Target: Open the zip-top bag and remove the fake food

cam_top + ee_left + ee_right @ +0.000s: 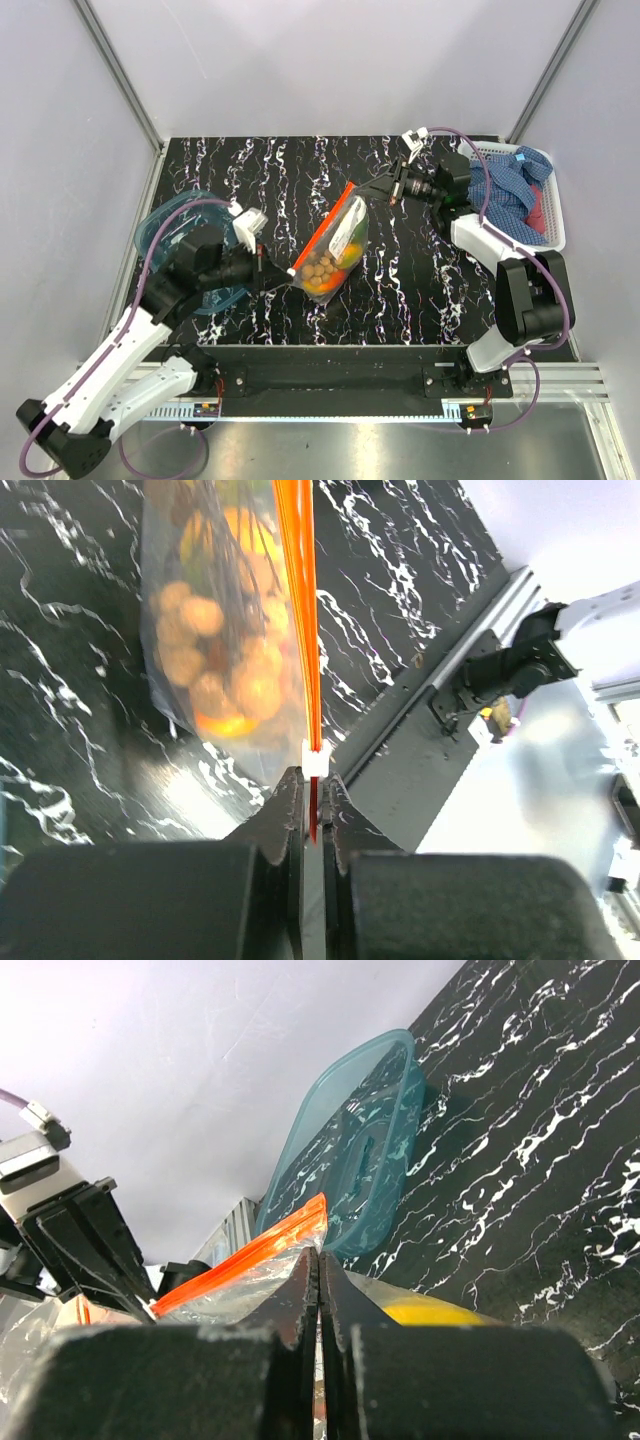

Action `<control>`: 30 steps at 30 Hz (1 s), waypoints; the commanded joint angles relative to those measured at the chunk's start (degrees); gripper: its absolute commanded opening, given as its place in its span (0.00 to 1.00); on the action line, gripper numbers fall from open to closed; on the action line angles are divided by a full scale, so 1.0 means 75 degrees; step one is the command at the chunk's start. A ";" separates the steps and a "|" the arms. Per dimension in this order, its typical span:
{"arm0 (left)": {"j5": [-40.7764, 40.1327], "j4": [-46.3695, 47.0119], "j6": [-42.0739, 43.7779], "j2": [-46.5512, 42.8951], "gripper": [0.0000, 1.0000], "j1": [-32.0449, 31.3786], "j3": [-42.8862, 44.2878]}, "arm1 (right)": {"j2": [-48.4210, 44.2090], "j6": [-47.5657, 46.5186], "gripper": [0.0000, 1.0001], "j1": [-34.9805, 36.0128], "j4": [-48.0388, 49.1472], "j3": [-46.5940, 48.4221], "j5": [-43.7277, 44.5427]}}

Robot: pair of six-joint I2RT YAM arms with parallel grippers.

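Over the middle of the dark marbled surface (430,280), the bag (345,232) hangs stretched between the two arms. Its orange zip strip (322,228) runs as a taut line from one arm to the other. The left claw (278,276) is pressed together on the near end of the strip, with the white slider (316,759) right at its fingertips. The right claw (372,193) is pressed together on the bag's far corner, beside the strip's other end. The fake food (322,268) sits bunched in the near part of the bag, tan balls and orange pieces showing through the film. Whether the bag's belly touches the surface I cannot tell.

The strip looks unzipped along its whole length, so the opening is now done. To do it well, the far grip had to serve as a firm anchor while the near one worked along the strip's own line. A sideways or twisting pull would likely have bent the strip and jammed the slider. The pull had to be gentle, because the film looks slippery and the weight of the fruit could drag it out of a pinch.
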 commanded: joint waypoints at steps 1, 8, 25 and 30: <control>0.0331 -0.0502 -0.0638 -0.0561 0.00 -0.0081 -0.0313 | 0.0057 -0.0180 0.00 -0.0265 0.0547 0.0464 0.0243; 0.0391 -0.0805 -0.0301 -0.0327 0.34 -0.0081 0.0061 | 0.0162 -0.0123 0.00 -0.0242 0.0757 0.0535 -0.0364; -0.0865 -0.0712 0.0440 0.3246 0.63 0.0587 0.3812 | 0.0572 0.0921 0.00 0.0087 0.2152 0.0781 -0.1796; -0.0537 -0.0572 0.0463 0.3691 0.55 0.0740 0.3754 | 0.0537 0.0956 0.00 0.0087 0.2235 0.0710 -0.1808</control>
